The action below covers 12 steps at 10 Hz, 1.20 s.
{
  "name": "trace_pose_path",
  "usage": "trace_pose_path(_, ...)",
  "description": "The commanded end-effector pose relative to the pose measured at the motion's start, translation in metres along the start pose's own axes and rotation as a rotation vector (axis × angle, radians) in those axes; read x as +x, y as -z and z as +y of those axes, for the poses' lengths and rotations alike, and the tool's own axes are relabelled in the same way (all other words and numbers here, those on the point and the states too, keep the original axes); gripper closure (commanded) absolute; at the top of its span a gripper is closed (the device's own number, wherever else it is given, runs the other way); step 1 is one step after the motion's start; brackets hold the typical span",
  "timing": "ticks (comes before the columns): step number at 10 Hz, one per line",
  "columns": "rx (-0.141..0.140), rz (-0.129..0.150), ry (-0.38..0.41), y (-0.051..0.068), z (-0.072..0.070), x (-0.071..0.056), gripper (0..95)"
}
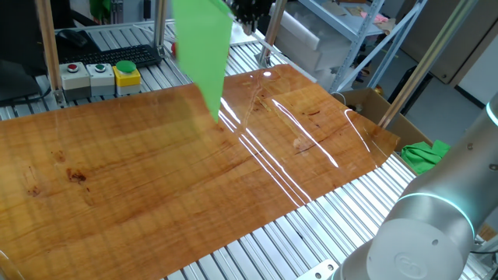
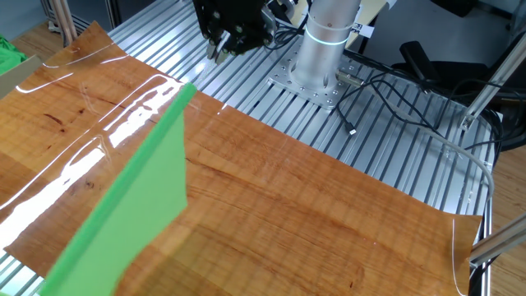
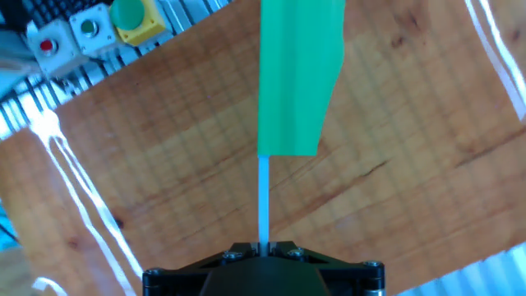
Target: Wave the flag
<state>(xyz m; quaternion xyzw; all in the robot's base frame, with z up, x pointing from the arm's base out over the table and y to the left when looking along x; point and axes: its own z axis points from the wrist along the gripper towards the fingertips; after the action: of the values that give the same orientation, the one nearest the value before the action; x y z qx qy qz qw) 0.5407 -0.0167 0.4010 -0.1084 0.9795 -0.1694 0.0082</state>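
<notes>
flag (image 3: 300, 74) stick clamped in gripper (image 3: 263, 249), no writing.

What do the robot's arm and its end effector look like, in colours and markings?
The arm is light grey and round, with a glowing teal ring at a joint, on a square metal base plate. The end effector is black and blocky. Black cables lie beside the base.

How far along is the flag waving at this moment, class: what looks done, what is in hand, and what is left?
Done: the flag is picked up. Its thin stick runs straight into the tool, which is shut on it, and the green cloth hangs in the air above the wooden table. In hand: holding it aloft. Left: the waving itself; one moment cannot show whether any swings have happened.
</notes>
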Motion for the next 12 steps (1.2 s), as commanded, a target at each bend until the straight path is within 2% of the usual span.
trace_pose_path(1,-0.231,0.030,-0.217,-0.009,0.005,0.002,95.0)
trace_pose_path(2,-0.232,0.028,-0.218,-0.012,0.005,0.002,95.0)
trace_pose_path(6,-0.229,0.017,-0.225,-0.042,0.008,-0.002,95.0)
trace_pose_path(7,-0.231,0.022,-0.231,-0.054,0.012,-0.006,95.0)
trace_pose_path(8,-0.230,0.024,-0.232,-0.059,0.015,-0.009,95.0)
trace_pose_path(11,-0.208,0.024,-0.236,-0.087,0.039,-0.027,95.0)
trace_pose_path(12,-0.200,0.024,-0.250,-0.098,0.050,-0.033,76.0)
